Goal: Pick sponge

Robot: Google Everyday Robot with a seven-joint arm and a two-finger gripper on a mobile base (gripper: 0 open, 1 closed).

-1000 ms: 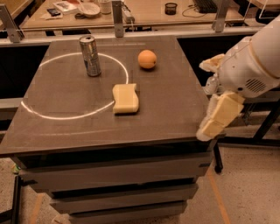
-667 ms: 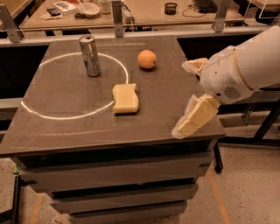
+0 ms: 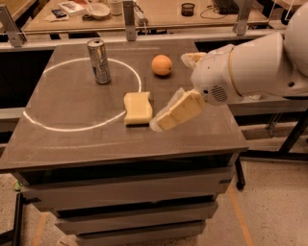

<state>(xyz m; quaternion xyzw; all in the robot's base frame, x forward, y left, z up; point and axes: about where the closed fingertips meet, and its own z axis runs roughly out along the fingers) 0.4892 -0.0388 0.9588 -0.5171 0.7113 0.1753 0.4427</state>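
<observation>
The sponge is a pale yellow foam block lying flat near the middle of the dark table, on the right edge of a white circle line. My gripper hovers just right of the sponge, open and empty. Its lower padded finger reaches down-left, and its tip is close beside the sponge's right edge. The upper finger sits right of the orange. The white arm comes in from the right.
A round orange lies behind the sponge, near the upper finger. A silver drink can stands upright at the back left, inside the white circle. A cluttered bench runs behind the table.
My gripper and arm have moved left from the table's right edge, over the table top, up to the sponge's right side. The sponge, orange and can have not moved.
</observation>
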